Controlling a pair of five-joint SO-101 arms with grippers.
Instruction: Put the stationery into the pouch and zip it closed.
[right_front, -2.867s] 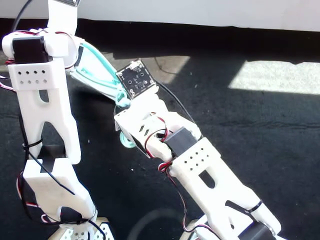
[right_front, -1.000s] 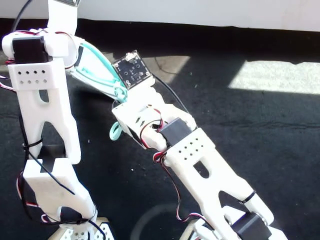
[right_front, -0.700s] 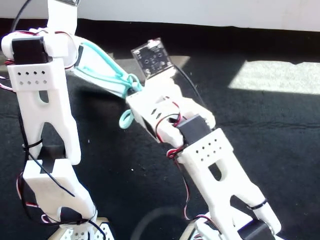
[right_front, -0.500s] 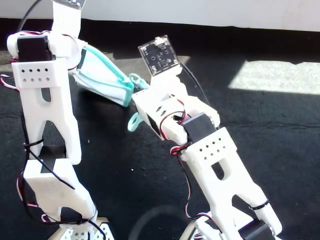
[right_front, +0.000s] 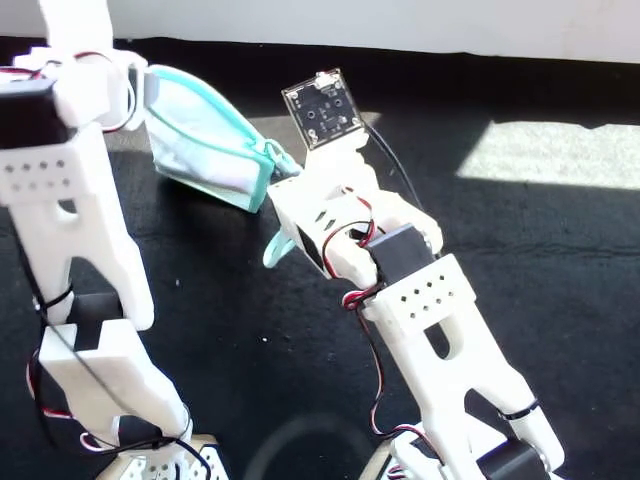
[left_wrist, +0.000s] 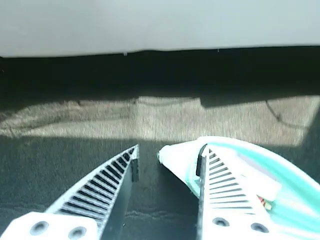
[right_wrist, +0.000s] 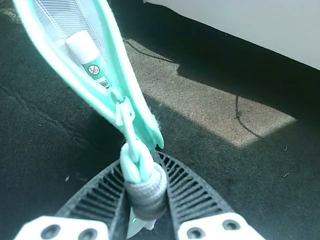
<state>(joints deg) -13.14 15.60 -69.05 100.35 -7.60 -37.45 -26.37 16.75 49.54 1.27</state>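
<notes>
Table (right_front: 560, 260) first: you are looking at a black cloth surface with a sunlit patch (right_front: 560, 155) at 2 o'clock in the high view. The left arm (right_front: 70, 220) stands tall along the 9 o'clock edge. The right arm (right_front: 430, 320) rises from 5 o'clock and slants toward the centre, with a small camera board (right_front: 322, 108) on its wrist.

Between the two arms, at about 10 o'clock, you have the pouch (right_front: 205, 140) held up off the table. It is mint green and tilted, with one end at the left arm's wrist and the other end at the tip of the right arm.

Your left end effector (left_wrist: 169, 150) has its jaws apart by a moderate gap. The pouch (left_wrist: 260, 170) lies against one finger (left_wrist: 217, 185) and the other finger (left_wrist: 112, 187) stands free of it.

Your right end effector (right_wrist: 144, 160) is clamped narrow on the zipper pull (right_wrist: 131, 150), which has a grey cord loop (right_wrist: 145, 192) wrapped round it between the jaws. The slider (right_wrist: 125, 112) sits just beyond the pull, at the end of the pouch's mouth. Past the slider the mouth gapes open.

Inside the mouth you can see a white tube (right_wrist: 87, 52) with a green label, lying lengthwise along the opening.
</notes>
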